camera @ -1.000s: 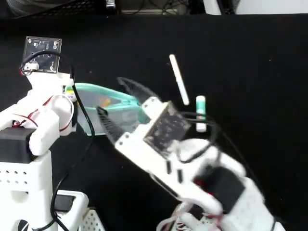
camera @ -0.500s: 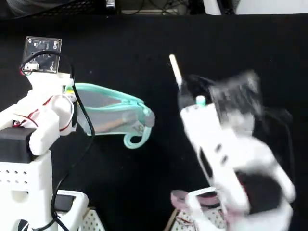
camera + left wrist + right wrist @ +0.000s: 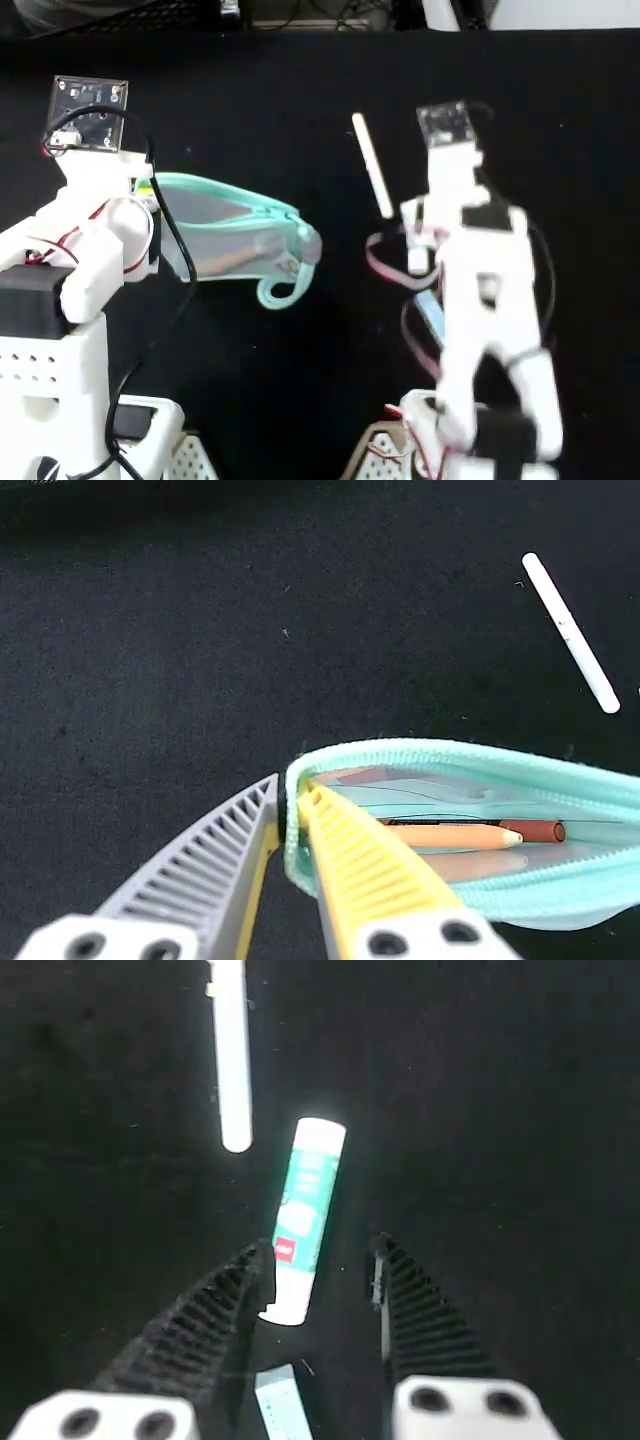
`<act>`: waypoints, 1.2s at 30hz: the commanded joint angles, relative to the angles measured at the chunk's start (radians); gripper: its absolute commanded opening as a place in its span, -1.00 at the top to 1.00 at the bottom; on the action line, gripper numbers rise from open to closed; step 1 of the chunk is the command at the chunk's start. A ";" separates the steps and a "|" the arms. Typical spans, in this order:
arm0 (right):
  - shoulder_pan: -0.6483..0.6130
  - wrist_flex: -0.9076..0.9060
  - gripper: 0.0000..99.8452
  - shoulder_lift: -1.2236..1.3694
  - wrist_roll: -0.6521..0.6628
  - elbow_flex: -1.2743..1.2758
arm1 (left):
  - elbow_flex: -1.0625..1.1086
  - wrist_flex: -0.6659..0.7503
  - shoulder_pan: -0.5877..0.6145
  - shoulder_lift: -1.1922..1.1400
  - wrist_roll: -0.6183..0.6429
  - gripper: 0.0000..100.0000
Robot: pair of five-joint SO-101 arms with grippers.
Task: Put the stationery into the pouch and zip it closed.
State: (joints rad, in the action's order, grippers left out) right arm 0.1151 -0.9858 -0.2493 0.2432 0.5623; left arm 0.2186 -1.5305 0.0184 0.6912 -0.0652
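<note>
A teal, clear-sided pouch (image 3: 235, 238) lies open on the black table, with a pencil (image 3: 450, 836) and a dark red pen (image 3: 530, 831) inside. My left gripper (image 3: 290, 815) is shut on the pouch's rim at its left end. A white pen (image 3: 371, 165) lies to the right of the pouch. Just beyond it is a glue stick (image 3: 305, 1215) with a green label. My right gripper (image 3: 320, 1255) hangs open over the near end of the glue stick, one finger on each side. In the high view the right arm (image 3: 480, 270) covers part of the glue stick (image 3: 417, 262).
A small light blue item (image 3: 430, 315) lies under the right arm, near the glue stick's end. Red cables loop beside the right arm. The left arm's white base (image 3: 50, 340) stands at the table's front left. The table is black cloth.
The right arm has swung away from the pouch's mouth to the right and now stands over the glue stick. The pouch and the left arm have stayed put.
</note>
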 commanded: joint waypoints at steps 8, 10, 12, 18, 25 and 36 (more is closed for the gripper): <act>0.011 -0.350 0.68 0.690 -0.023 -0.868 | 0.097 -0.006 -0.008 -0.015 0.002 0.94; 0.009 -0.400 0.68 0.769 -0.021 -0.975 | 0.097 -0.006 -0.008 -0.015 0.002 0.94; -0.003 -0.442 0.68 0.843 -0.020 -1.052 | 0.097 -0.006 -0.008 -0.015 0.002 0.94; -0.063 -0.468 0.68 0.995 -0.029 -1.182 | 0.097 -0.006 -0.008 -0.015 0.002 0.94; -0.044 -0.466 0.68 1.135 -0.048 -1.285 | 0.097 -0.006 -0.008 -0.015 0.002 0.94; -0.028 -0.689 0.97 1.268 -0.046 -1.543 | 0.097 -0.006 -0.008 -0.015 0.002 0.94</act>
State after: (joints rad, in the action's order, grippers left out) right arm 0.0890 -1.6011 1.0211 0.2018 -0.8953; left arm 0.2186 -1.5305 0.0184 0.6912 -0.0652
